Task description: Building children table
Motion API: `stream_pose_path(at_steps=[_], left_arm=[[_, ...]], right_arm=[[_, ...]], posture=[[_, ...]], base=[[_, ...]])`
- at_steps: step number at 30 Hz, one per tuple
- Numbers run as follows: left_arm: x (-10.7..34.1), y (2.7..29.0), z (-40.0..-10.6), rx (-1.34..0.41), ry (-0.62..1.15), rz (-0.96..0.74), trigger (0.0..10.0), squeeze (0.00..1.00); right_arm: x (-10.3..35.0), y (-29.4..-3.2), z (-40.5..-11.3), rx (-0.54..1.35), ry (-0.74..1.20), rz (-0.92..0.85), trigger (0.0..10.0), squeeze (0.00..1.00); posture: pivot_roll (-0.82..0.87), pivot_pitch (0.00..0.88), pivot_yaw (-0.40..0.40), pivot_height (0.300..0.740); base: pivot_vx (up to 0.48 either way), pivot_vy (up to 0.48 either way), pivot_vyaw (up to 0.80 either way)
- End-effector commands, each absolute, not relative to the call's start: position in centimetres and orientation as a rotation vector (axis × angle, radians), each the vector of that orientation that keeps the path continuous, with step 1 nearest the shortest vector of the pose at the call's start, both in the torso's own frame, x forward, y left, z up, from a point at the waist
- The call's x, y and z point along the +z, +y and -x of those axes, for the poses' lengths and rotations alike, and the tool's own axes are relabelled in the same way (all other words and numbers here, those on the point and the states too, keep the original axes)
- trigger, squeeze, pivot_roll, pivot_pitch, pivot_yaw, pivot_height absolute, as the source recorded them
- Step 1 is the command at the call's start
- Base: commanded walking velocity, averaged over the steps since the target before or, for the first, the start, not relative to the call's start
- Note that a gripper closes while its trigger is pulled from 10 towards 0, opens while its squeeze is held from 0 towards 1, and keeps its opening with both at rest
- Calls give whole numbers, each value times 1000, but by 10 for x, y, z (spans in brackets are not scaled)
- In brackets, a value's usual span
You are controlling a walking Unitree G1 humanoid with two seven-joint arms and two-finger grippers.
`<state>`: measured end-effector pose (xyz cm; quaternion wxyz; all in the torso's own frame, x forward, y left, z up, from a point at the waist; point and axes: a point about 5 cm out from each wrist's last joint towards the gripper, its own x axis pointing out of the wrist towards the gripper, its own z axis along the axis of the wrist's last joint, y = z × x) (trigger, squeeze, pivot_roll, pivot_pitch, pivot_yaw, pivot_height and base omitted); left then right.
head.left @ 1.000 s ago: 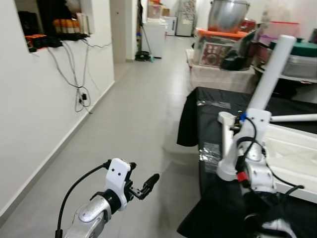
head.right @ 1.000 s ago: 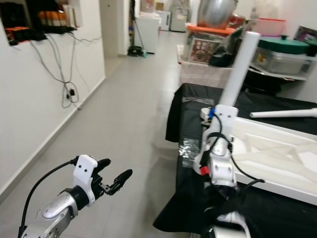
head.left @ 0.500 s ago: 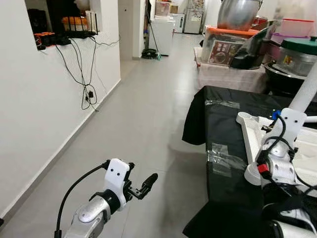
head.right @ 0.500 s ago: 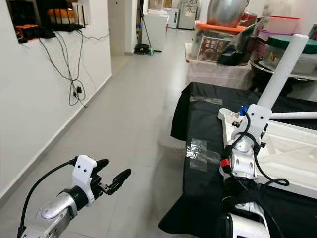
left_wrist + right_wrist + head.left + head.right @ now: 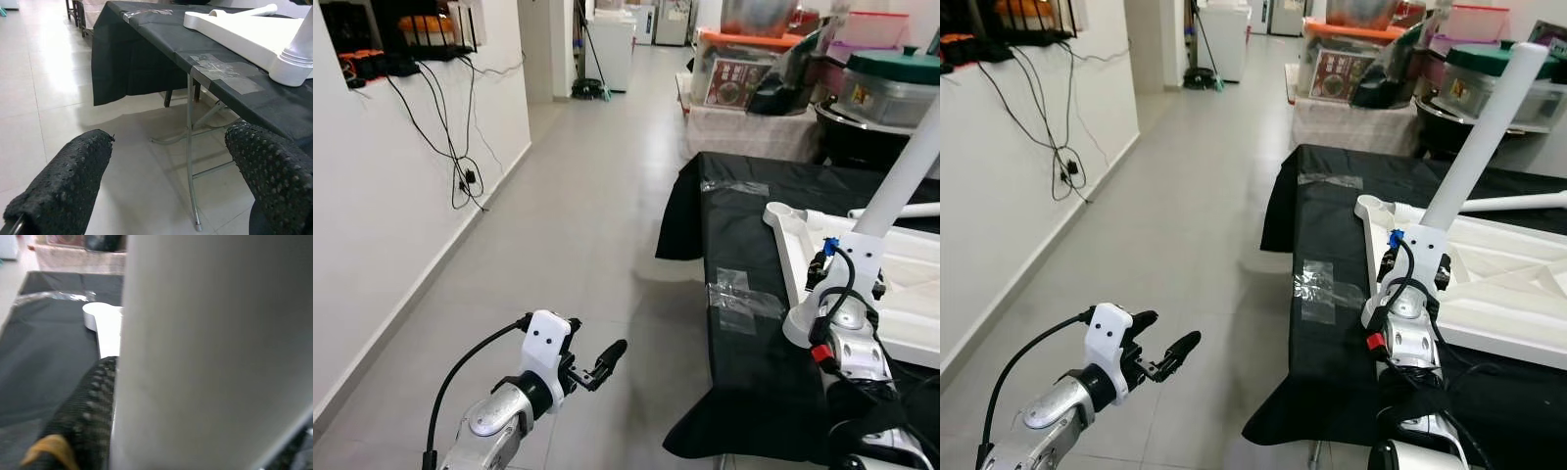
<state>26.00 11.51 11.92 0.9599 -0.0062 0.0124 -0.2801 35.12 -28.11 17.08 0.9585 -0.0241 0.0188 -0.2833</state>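
Table leg [image 5: 1474, 147] in right hand [image 5: 1408, 257], fingers on either side of it

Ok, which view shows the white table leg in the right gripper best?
Right eye view: the white table leg shows full length above the right gripper. Left eye view crops its top; right wrist view blurs it close-up; left wrist view catches its flared base.

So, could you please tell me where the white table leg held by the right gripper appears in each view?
Left eye view: white table leg rising at the right edge.
Right eye view: leg slanting up, right of centre.
Left wrist view: its flared base at the right edge.
Right wrist view: leg close up.
Shared landmark: the white tabletop's rounded corner.
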Motion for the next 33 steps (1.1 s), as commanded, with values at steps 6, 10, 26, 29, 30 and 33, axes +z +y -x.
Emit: stream_pose_path(at_steps=[6,10,26,29,30,33], left_arm=[[116,117,-259,-565,38,18,10000,0],[120,120,-261,-542,18,19,10000,0],[131,128,-272,-440,-31,-4,10000,0],[132,127,-273,-438,-34,-1,10000,0],[132,127,-273,-437,-37,2,10000,0],[133,127,-273,-435,-39,5,10000,0]], right_arm=[[193,-276,-358,-359,-132,-39,10000,0],[197,-277,-358,-289,-164,-61,10000,0],[202,-270,-366,-174,-185,-7,10000,0],[202,-268,-367,-163,-186,-4,10000,0],[201,-268,-367,-163,-183,-1,10000,0],[199,-274,-368,-204,-158,1,10000,0]], posture=[[59,0,-72,740],[61,0,-71,740],[68,0,-69,740],[68,0,-69,740],[66,0,-69,740],[67,0,-70,740]], base=[[0,0,0],[0,0,0],[0,0,0],[0,0,0],[0,-412,0],[0,-425,0]])
